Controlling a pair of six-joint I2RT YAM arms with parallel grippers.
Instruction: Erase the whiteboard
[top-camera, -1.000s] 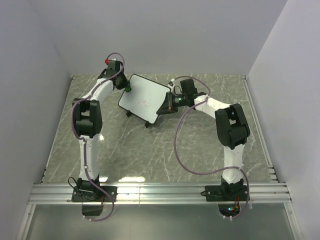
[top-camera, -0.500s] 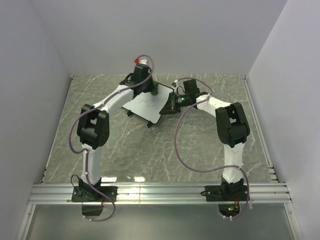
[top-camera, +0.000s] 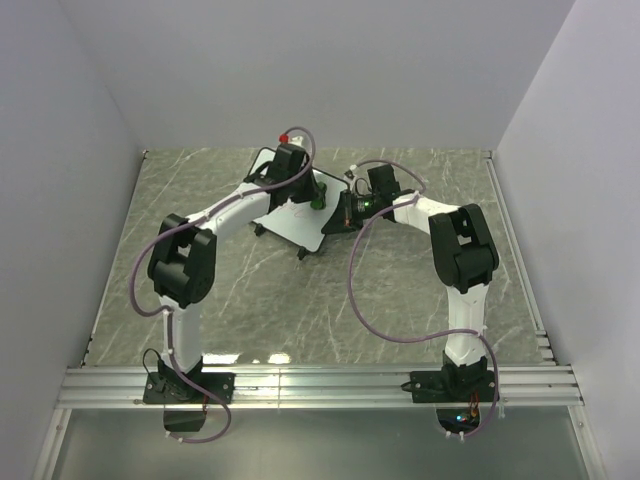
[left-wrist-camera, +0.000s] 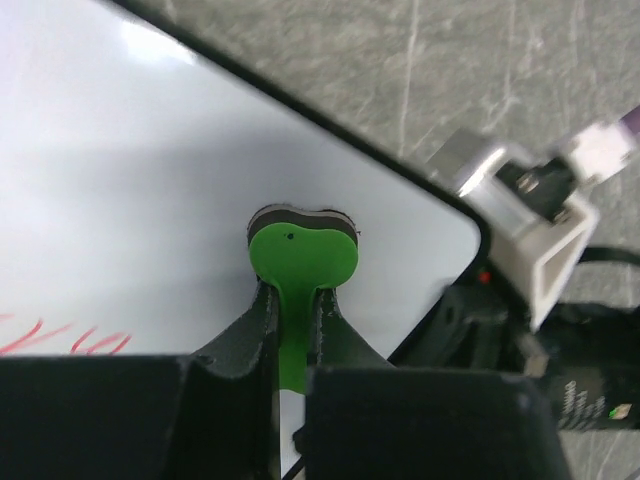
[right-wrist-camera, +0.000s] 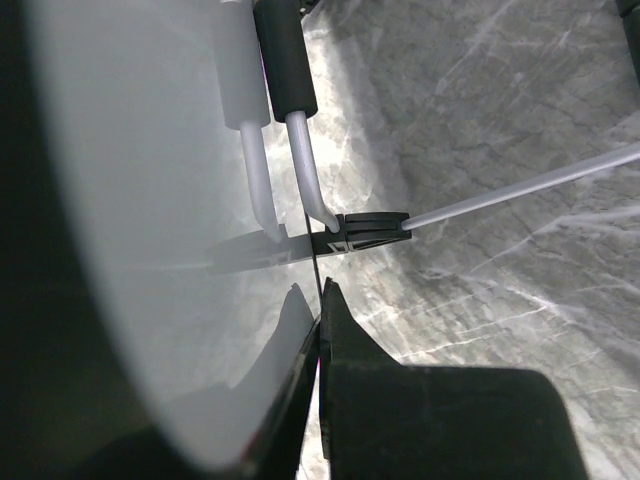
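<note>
From here I see the whiteboard (top-camera: 293, 220) on the far middle part of the grey marbled counter (top-camera: 400, 290), between the two wrists, with its small black feet toward the near side. The left arm (top-camera: 235, 205) reaches over it. Its jaws are closed on the stem of a green eraser (left-wrist-camera: 300, 258), and the head of the eraser lies against the white surface (left-wrist-camera: 150, 190) close to a rounded corner. A few red strokes (left-wrist-camera: 60, 338) are on the board beside the jaws. The right arm (top-camera: 425, 210) comes from the other side, and its jaws are pinched on the thin edge of the board (right-wrist-camera: 150, 200).
</note>
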